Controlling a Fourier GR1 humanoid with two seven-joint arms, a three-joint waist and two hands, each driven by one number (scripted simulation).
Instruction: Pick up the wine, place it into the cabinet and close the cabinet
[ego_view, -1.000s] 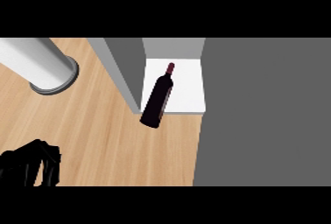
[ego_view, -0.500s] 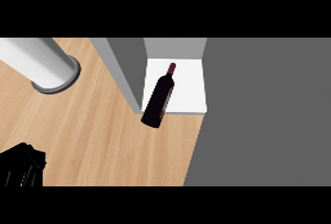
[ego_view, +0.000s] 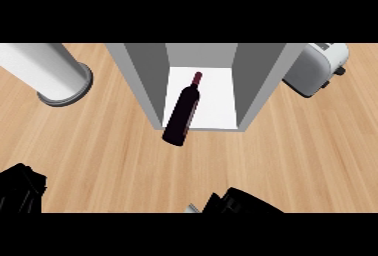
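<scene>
Both low at the edge, left hand and right hand, well apart from wine, openness unclear.

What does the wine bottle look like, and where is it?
The wine bottle is tall, slim and dark, almost black, with a reddish neck and top. It looks like shiny glass. Its neck points into the open cabinet, over the white floor inside, and its base pokes out past the front edge, over the wooden counter. I cannot tell if it stands or lies. The left hand and right hand are both away from it.
</scene>
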